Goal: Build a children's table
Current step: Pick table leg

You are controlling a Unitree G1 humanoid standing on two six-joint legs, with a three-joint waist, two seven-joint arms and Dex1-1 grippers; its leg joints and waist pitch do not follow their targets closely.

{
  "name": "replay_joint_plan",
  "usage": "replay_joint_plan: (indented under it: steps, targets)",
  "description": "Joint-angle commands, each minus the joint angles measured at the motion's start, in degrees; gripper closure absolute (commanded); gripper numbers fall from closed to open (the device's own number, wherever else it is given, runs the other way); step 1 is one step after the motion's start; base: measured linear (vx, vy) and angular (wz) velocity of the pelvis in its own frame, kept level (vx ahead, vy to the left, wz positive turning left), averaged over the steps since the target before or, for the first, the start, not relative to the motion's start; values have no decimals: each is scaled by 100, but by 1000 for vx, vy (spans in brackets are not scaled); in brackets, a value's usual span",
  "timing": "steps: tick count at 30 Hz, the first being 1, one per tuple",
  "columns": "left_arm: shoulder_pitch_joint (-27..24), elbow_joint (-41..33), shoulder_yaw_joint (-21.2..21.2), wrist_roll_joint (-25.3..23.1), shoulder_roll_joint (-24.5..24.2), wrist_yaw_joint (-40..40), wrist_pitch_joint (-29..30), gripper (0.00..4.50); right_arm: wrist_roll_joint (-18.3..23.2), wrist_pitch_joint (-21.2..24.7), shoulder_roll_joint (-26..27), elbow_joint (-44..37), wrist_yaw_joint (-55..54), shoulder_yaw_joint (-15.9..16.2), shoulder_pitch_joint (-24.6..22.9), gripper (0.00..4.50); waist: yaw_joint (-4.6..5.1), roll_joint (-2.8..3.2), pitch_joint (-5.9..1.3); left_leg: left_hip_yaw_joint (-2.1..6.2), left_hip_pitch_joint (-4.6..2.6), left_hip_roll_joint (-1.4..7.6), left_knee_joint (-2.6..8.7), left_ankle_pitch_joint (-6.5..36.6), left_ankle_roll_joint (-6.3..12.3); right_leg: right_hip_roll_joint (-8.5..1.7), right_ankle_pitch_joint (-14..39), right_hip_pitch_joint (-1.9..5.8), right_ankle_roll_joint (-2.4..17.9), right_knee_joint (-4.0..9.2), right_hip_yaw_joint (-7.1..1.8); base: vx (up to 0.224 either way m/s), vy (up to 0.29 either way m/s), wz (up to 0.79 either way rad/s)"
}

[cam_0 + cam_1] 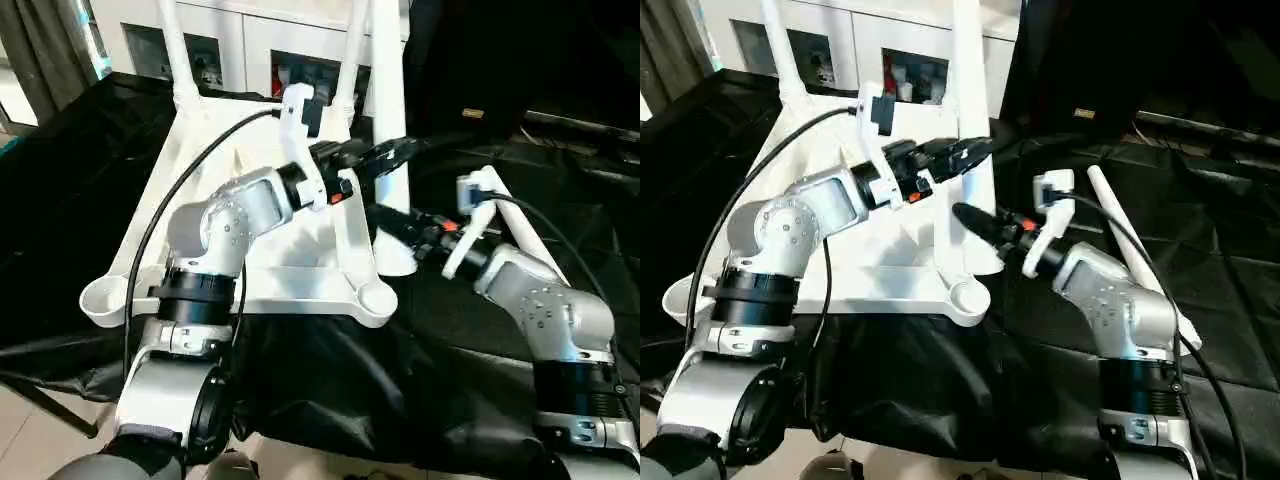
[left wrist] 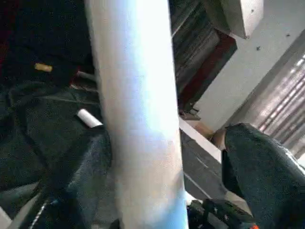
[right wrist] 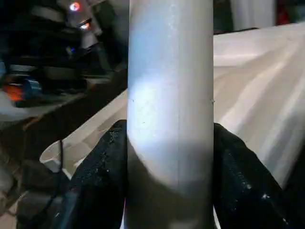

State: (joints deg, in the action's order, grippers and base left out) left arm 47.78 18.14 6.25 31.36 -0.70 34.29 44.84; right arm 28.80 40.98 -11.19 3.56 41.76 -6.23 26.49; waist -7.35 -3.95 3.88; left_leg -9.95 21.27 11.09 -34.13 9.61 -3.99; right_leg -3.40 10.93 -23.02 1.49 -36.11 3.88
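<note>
The children's table top (image 1: 300,297) lies upside down on the black-draped work table. Two white legs (image 1: 172,45) (image 1: 350,60) stand upright in its far corner sockets. A third leg (image 1: 388,90) stands upright beside the top's right edge, just behind the empty near right socket (image 1: 378,297). My left gripper (image 1: 395,152) is open around this leg (image 2: 138,119) higher up, one finger (image 2: 257,167) standing off it. My right gripper (image 1: 392,222) is shut on the same leg (image 3: 169,95) lower down, both fingers (image 3: 102,176) pressed against it.
Another white leg (image 1: 1122,222) lies loose on the black cloth to the right, behind my right forearm. The near left socket (image 1: 100,297) is empty. White cabinets (image 1: 240,40) stand behind the table. The cloth hangs over the near edge.
</note>
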Motion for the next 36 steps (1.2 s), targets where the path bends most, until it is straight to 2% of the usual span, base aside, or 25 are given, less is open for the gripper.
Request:
replay_joint_plan:
  steps: [1, 6, 8, 9, 10, 11, 13, 16, 17, 18, 19, 21, 22, 24, 30, 31, 33, 35, 36]
  targets:
    - [3, -210, -141, 70, 117, -95, 91, 77, -104, -120, 29, -116, -16, 187, 36, 259, -8, -19, -433, 54, -49, 190, 358, 741, 37, -487, 1167, 340, 742, 495, -284, 0, 0, 0]
    - [1, -204, -27, 11, 180, -354, -11, 120, -327, -305, 40, -43, -179, 347, 85, 259, -7, -14, -427, 58, -49, 192, 366, 783, -18, -481, 1214, 330, 698, 499, -285, 0, 0, 0]
    - [47, -139, 125, -54, 227, -642, -171, 126, -680, -495, -10, -13, -366, 549, 109, 259, -4, -9, -428, 63, -49, 192, 366, 769, -46, -480, 1191, 329, 683, 498, -285, 0, 0, 0]
    - [100, -73, 300, -80, 276, -906, -301, 150, -1082, -695, -93, 25, -572, 824, 118, 259, 3, -9, -426, 67, -46, 193, 365, 771, -69, -479, 1162, 334, 671, 497, -286, 0, 0, 0]
    - [135, -31, 411, -103, 302, -1102, -375, 157, -1293, -823, -113, 66, -700, 977, 124, 259, 7, -14, -424, 65, -48, 188, 364, 768, -87, -473, 1163, 334, 657, 500, -286, 0, 0, 0]
    - [135, -31, 411, -103, 302, -1102, -375, 160, -1293, -823, -113, 66, -700, 977, 124, 259, 12, -17, -420, 62, -43, 174, 363, 790, -96, -471, 1222, 337, 612, 511, -288, 0, 0, 0]
    - [194, 34, 640, -134, 375, -1542, -545, 178, -1634, -1004, -79, 122, -951, 1266, 140, 259, 19, -19, -426, 63, -42, 172, 359, 792, -93, -469, 1224, 335, 580, 508, -290, 0, 0, 0]
    - [210, 44, 828, -116, 458, -1918, -657, 205, -1927, -1112, 41, 142, -1207, 1526, 157, 260, 42, -46, -434, 66, -46, 180, 359, 777, -50, -462, 1088, 333, 609, 485, -291, 0, 0, 0]
    - [207, 42, 872, -92, 487, -2001, -674, 208, -2002, -1130, 82, 159, -1281, 1591, 163, 260, 53, -31, -424, 69, -40, 178, 365, 766, -40, -461, 1025, 326, 632, 482, -289, 0, 0, 0]
    - [204, 44, 906, -69, 510, -2056, -681, 214, -2063, -1147, 127, 180, -1352, 1643, 170, 260, 72, -58, -428, 63, -39, 177, 360, 767, -27, -460, 995, 327, 644, 480, -291, 0, 0, 0]
    - [202, 44, 929, -55, 526, -2094, -686, 225, -2101, -1173, 155, 202, -1407, 1676, 174, 260, 73, -50, -424, 62, -44, 177, 361, 773, -12, -462, 1006, 323, 653, 479, -293, 0, 0, 0]
    - [198, 77, 1034, 7, 620, -2277, -715, 244, -2161, -1225, 264, 243, -1524, 1736, 200, 260, 78, -34, -420, 66, -50, 187, 364, 793, -10, -463, 961, 316, 677, 478, -295, 0, 0, 0]
    - [192, 76, 1034, 9, 629, -2286, -714, 249, -2167, -1231, 283, 242, -1537, 1744, 205, 260, 85, -50, -421, 65, -49, 187, 365, 798, -7, -457, 949, 319, 680, 474, -292, 0, 0, 0]
    - [163, 56, 1000, -12, 658, -2310, -701, 262, -2187, -1250, 345, 250, -1597, 1759, 229, 260, 77, -47, -419, 65, -58, 187, 368, 820, 0, -459, 946, 315, 646, 476, -297, 0, 0, 0]
    - [96, -34, 917, -58, 734, -2396, -659, 266, -2271, -1353, 424, 341, -1735, 1752, 327, 260, 90, -47, -417, 68, -52, 189, 373, 824, -25, -465, 889, 322, 638, 467, -302, 0, 0, 0]
    - [100, -29, 907, -61, 726, -2372, -667, 266, -2219, -1355, 460, 347, -1723, 1711, 334, 204, 92, -49, -416, 66, -57, 190, 374, 831, -24, -465, 889, 318, 635, 468, -301, 0, 0, 0]
    - [103, -59, 710, -169, 549, -2035, -706, 266, -1778, -1138, 551, 237, -1481, 1452, 317, 190, 87, -48, -420, 65, -56, 187, 369, 804, -2, -467, 844, 322, 633, 461, -307, 0, 0, 0]
    - [94, -91, 592, -218, 442, -1831, -727, 266, -1636, -1041, 554, 210, -1409, 1361, 312, 184, 73, -47, -416, 67, -65, 189, 379, 817, 35, -464, 898, 314, 605, 470, -305, 0, 0, 0]
    - [74, -172, 350, -266, 176, -1334, -700, 266, -1417, -870, 452, 164, -1223, 1210, 311, 164, 75, -51, -417, 69, -67, 195, 386, 808, 32, -469, 906, 310, 607, 466, -304, 0, 0, 0]
